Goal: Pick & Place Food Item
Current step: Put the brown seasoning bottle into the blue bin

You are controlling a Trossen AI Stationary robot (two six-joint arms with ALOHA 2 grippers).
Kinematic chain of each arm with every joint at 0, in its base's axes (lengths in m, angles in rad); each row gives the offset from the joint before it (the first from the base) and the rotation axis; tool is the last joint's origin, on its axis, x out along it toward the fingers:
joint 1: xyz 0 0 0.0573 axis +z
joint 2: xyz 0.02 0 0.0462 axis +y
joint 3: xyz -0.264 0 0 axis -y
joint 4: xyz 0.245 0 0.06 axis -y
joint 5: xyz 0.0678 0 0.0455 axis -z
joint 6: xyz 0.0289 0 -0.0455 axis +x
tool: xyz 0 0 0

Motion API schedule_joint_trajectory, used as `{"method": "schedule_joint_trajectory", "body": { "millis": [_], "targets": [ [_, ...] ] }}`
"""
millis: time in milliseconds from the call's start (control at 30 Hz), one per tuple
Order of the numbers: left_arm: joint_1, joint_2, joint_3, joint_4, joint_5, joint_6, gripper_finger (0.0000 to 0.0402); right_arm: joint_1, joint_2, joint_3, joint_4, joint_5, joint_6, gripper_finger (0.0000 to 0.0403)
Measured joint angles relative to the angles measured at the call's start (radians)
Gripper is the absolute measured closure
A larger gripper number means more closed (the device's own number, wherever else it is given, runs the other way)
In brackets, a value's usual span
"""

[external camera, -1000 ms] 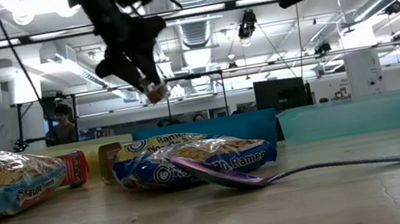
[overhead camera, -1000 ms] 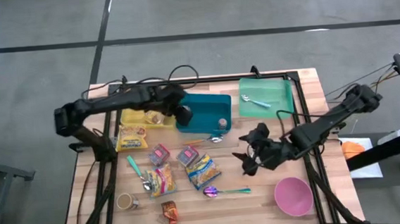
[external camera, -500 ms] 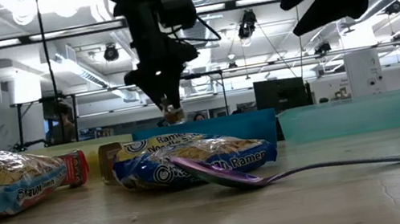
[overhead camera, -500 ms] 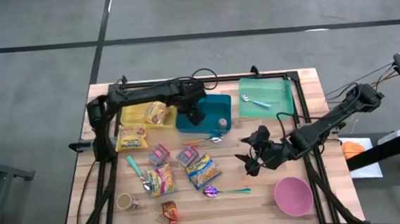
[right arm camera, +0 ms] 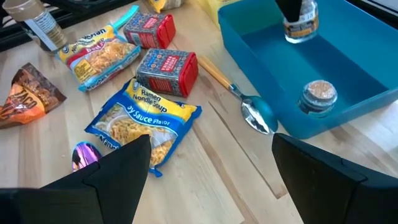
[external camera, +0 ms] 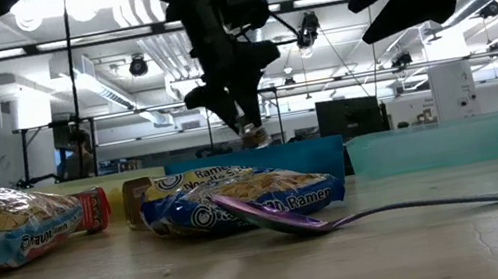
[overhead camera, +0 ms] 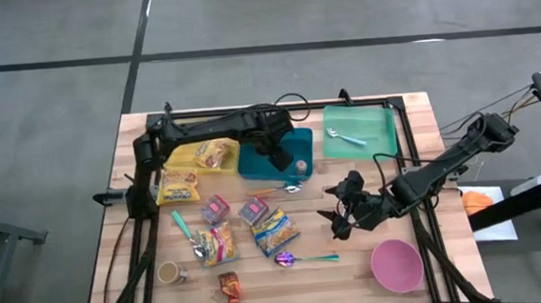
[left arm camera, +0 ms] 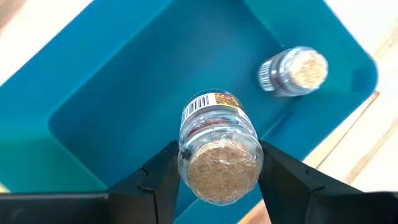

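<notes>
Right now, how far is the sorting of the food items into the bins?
Done: one spice jar already lies in the teal bin, and a snack pack sits in the yellow bin.
In hand: the left claw holds a second jar above the teal bin, not yet released.
Left: ramen packs, red boxes and spoons lie on the table. The right claw waits open.
</notes>
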Motion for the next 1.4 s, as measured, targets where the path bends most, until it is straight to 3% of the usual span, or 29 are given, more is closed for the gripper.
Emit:
{"method": "schedule_joint_trajectory", "body": {
  "millis": [300,1033,1400],
  "targets": [
    [-0.033,0.069,0.108,-0.042,0.014,-0.003,0.0222,0.000,0.000,0.000,0.004,0.000,0.001,0.0071],
    [-0.035,0.113,0.107,-0.046,0.110,0.051,0.0222,0.000,0.000,-0.001,0.009,0.000,-0.007,0.0071],
    [0.008,0.099,0.080,-0.343,-0.057,0.045,0.0222,0.004,0.000,-0.001,0.009,-0.001,-0.004,0.0071]
  ]
}}
